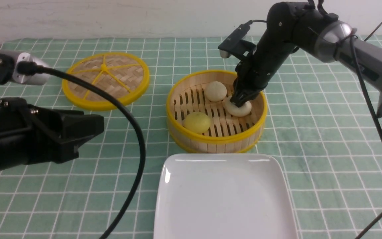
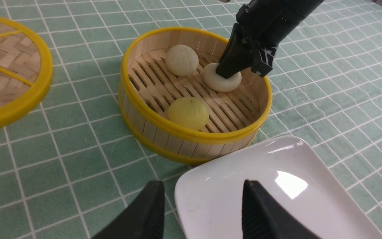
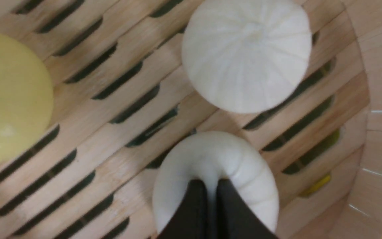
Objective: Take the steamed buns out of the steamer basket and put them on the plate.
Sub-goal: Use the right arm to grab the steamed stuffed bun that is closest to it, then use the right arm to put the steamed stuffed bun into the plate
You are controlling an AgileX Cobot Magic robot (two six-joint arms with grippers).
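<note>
The steamer basket point(image 1: 216, 139) stands mid-table and holds all three steamed buns. My right gripper point(image 1: 238, 101) reaches down into it and is shut on the top of one off-white bun point(image 1: 242, 109), pinching its soft dome into a dent while it rests on the slats. In the right wrist view the gripper point(image 3: 212, 182) squeezes that bun point(image 3: 240, 166). A second off-white bun point(image 1: 215, 91) and the pale yellow bun point(image 1: 197, 121) lie loose. The white plate point(image 1: 224, 199) sits bare in front of the basket. My left gripper point(image 2: 202, 189) hovers open high over the cloth, well left of the plate, holding nothing.
The flat woven lid point(image 1: 105, 79) with a yellow rim lies at the far left of the basket. A green checked cloth point(image 1: 327, 149) covers the table. A black cable point(image 1: 134, 132) from the left arm loops across the left foreground.
</note>
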